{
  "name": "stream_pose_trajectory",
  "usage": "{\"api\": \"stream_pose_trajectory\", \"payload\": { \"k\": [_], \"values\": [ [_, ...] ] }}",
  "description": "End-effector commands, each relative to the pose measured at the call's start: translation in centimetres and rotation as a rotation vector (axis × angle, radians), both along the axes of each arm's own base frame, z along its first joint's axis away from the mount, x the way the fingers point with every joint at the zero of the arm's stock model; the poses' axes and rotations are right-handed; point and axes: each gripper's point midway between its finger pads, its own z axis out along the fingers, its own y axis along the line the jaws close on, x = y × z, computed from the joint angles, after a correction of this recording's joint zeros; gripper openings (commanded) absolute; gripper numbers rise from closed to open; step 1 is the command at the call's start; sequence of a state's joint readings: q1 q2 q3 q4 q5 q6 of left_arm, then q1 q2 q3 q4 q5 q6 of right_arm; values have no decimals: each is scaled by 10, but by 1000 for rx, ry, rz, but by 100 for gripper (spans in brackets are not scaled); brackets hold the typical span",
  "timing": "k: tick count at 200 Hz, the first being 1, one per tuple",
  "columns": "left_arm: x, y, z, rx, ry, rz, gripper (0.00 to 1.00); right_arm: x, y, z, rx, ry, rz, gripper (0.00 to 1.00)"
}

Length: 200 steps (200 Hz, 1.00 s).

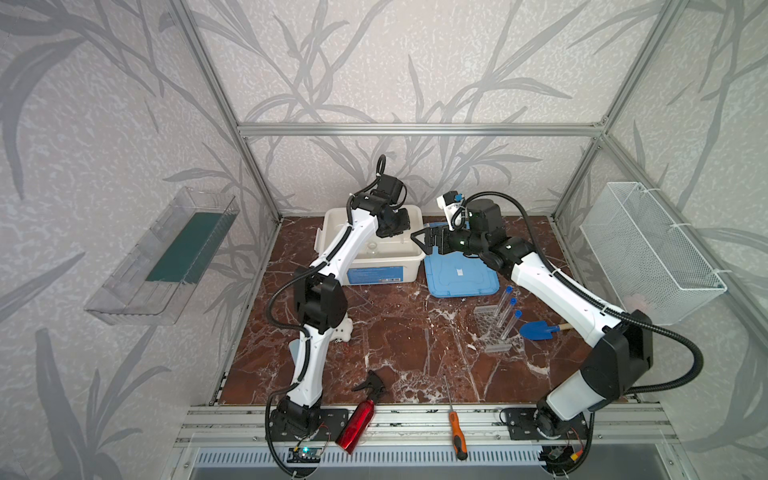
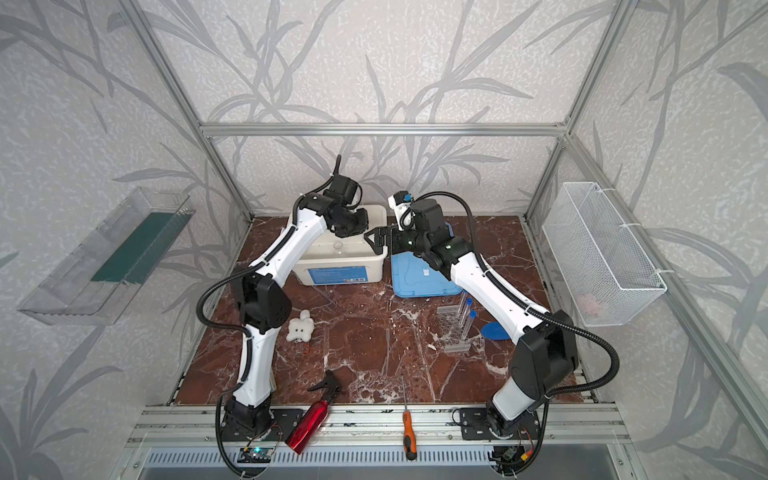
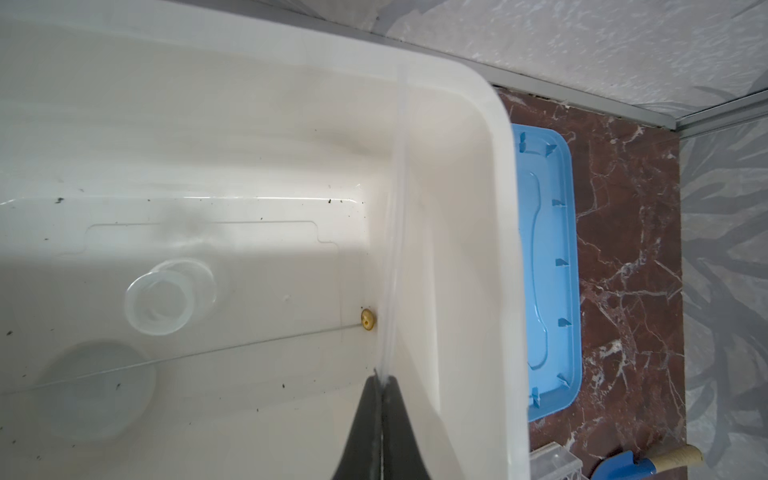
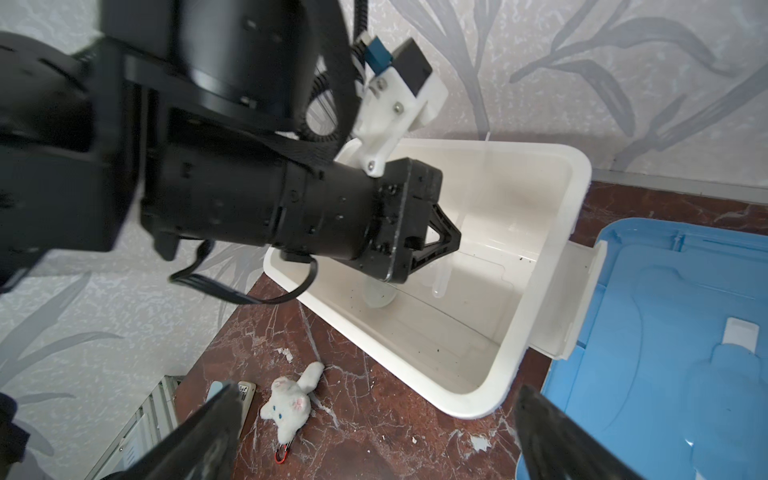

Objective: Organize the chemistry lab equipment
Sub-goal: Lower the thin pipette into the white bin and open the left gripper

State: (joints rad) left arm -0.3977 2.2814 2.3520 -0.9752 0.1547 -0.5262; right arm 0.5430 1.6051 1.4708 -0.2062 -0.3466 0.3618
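currently i hold the left gripper (image 3: 380, 376) over the white plastic bin (image 3: 505, 208), jaws pressed together partway along a thin clear dropper (image 3: 397, 216). the right gripper (image 1: 426, 240) hangs beside the bin above the flat blue plastic lid (image 1: 461, 274), jaws wide apart and holding nothing.

step in hand, as i judge it: deposit the dropper in the bin.

procedure i would follow:
- lower the wrist until the far end sits below the rim. released from this height, the light tube could bounce or catch on the edge.
- keep the dropper parallel to the side wall nearest the blue lid, where the floor is bare.
- stay away from the small clear jar (image 3: 166, 297), the small white round dish (image 3: 95, 386) and the thin rod (image 3: 208, 353), all of which lie on the bin floor on the other side of the fingers.
- part the jaws only when the tube is low and level, then lift straight up.
- leave the right gripper where it is — it is out of the path.

orientation: in the left wrist view the dropper's long axis runs nearly in line with the fingers, straight out from the tips. it lies close along that side wall and points toward the bin's far rim and the back wall. the far end reaches about as far as that rim — i cannot tell whether it touches it.
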Motion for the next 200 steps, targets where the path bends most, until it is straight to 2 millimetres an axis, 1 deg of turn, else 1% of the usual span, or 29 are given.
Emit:
{"api": "stream_pose_trajectory", "payload": {
  "k": [1, 10, 38, 67, 101, 120, 147, 183, 200],
  "values": [
    [-1, 2, -12, 12, 54, -6, 1, 5, -3, 7, -9, -51, -17, 100],
    [1, 1, -19, 16, 66, -8, 0, 7, -3, 2, -23, -44, -15, 100],
    [2, -5, -43, 12, 109, -14, 0, 11, -1, -11, -41, -21, -13, 100],
    [2, -4, -63, 30, 146, -10, 0, 13, 0, -22, -46, -3, -13, 100],
    [-2, -13, -86, 7, 198, -27, 0, 17, -2, -28, -54, 4, -26, 100],
    [-4, -16, -94, 6, 219, -26, 0, 19, -6, -32, -70, 7, -45, 100],
    [-5, -18, -102, 5, 234, -25, 0, 20, -4, -37, -73, 22, -41, 100],
    [-8, -12, -113, 41, 256, -5, 6, 19, 0, -40, -56, 40, -28, 99],
    [-10, -14, -119, 40, 272, -9, 7, 19, 0, -41, -58, 41, -28, 99]
  ]
}}
